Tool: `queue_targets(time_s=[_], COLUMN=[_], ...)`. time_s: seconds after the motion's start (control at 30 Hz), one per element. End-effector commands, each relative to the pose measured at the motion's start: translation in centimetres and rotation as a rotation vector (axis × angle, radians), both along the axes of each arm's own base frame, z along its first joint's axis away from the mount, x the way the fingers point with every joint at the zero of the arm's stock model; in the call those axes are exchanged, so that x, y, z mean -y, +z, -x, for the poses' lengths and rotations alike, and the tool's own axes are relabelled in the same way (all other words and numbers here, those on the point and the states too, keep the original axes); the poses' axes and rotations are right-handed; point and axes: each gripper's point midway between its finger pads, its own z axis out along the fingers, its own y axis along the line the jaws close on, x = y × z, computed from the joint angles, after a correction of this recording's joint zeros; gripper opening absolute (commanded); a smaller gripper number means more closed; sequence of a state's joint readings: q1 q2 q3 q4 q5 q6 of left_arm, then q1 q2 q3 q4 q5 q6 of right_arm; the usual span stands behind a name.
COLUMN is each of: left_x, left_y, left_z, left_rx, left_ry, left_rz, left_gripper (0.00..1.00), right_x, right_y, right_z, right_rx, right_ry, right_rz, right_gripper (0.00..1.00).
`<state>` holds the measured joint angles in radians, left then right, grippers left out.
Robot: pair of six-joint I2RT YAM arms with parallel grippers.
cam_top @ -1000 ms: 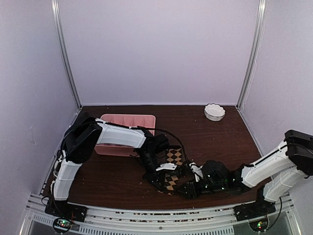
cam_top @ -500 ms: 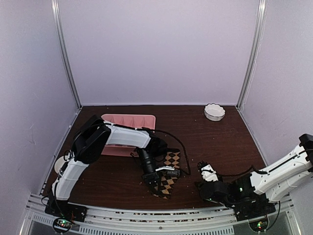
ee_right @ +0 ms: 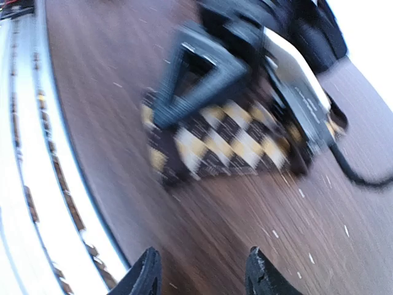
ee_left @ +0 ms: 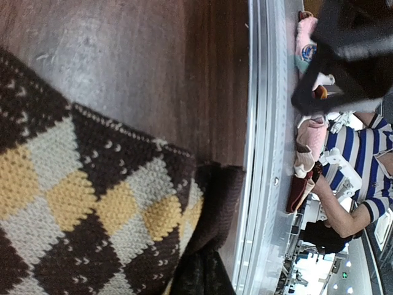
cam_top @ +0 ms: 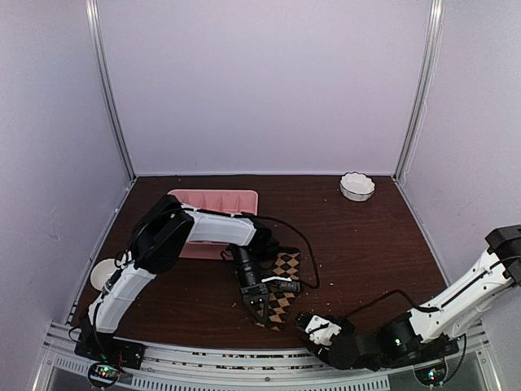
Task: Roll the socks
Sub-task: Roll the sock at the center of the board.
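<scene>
Brown-and-tan checkered sock [cam_top: 286,266] lies directly under the left hand [cam_top: 259,307].

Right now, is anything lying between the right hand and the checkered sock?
No. In the right wrist view, only bare wooden table separates the open right hand from the checkered sock.
</scene>
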<state>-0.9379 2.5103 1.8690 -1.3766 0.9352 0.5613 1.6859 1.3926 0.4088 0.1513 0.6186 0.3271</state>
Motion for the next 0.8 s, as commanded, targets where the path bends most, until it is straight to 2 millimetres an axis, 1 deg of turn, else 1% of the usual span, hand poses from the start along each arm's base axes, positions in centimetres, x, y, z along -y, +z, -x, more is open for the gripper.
queue_targets(time_s=[0.0, 0.1, 0.23, 0.43, 0.63, 0.77], left_x=[-1.0, -1.1, -1.1, -1.0, -1.0, -1.1], left_y=[-4.9, -5.1, -5.3, -5.6, -5.7, -5.7], left_z=[-0.9, -1.1, -1.4, -1.6, -1.8, -1.8], left_rx=[0.05, 0.058, 0.074, 0.089, 0.103, 0.105], left_ry=[-0.022, -0.02, -0.017, -0.016, -0.021, -0.026], left_rz=[-0.072, -0.082, -0.089, -0.095, -0.095, -0.097], left_gripper=[0.0, 0.0, 0.0, 0.0, 0.0, 0.0], right_x=[-5.3, -7.1, -8.3, -9.0, -9.1, -9.0], right_y=[2.8, 2.8, 1.3, -0.2, -1.7, -2.5], right_z=[1.9, 1.7, 0.8, -0.6, -1.8, -2.3], right_rx=[0.077, 0.083, 0.069, 0.077, 0.08, 0.072], right_ry=[0.201, 0.256, 0.287, 0.301, 0.289, 0.28], right_rz=[-0.062, -0.066, -0.042, 0.003, 0.043, 0.068], right_gripper=[0.46, 0.43, 0.39, 0.37, 0.32, 0.25])
